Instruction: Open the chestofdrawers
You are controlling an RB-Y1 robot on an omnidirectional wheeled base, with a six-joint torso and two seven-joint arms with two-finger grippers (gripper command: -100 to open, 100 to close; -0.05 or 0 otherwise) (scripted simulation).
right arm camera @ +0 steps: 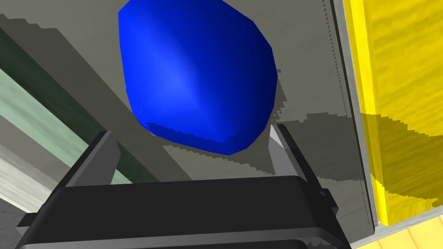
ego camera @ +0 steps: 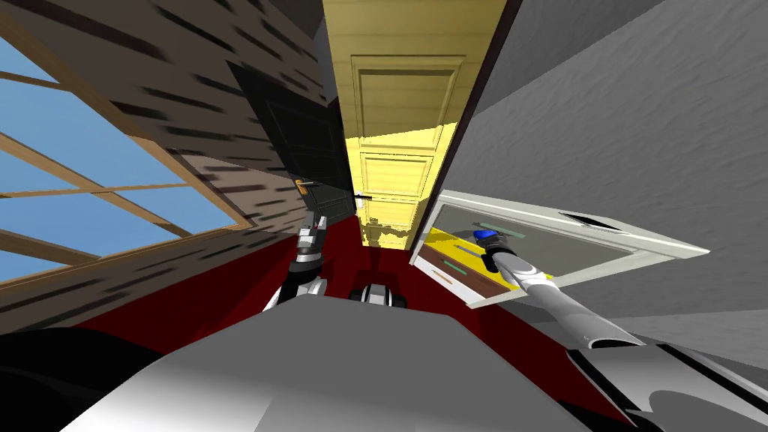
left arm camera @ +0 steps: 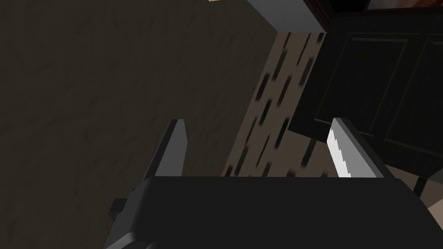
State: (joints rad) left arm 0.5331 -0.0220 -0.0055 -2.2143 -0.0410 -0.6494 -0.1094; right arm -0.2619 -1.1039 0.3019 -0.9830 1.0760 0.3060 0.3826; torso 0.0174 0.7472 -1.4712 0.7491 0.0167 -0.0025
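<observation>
two grippers, both spread and empty. right gripper (right arm camera: pixel 191 132) faces the grey front of the chest of drawers (ego camera: pixel 577 251), with a blue rounded blob (right arm camera: pixel 194 73) just off its fingertips. risk: the pale green handle (right arm camera: pixel 26 112) lies off to one side, so closing here would likely miss it. left gripper (left arm camera: pixel 257 122) is raised, idle.

Blue ball (right arm camera: pixel 197 78) blocks the way before the right fingers (right arm camera: pixel 281 151).
</observation>
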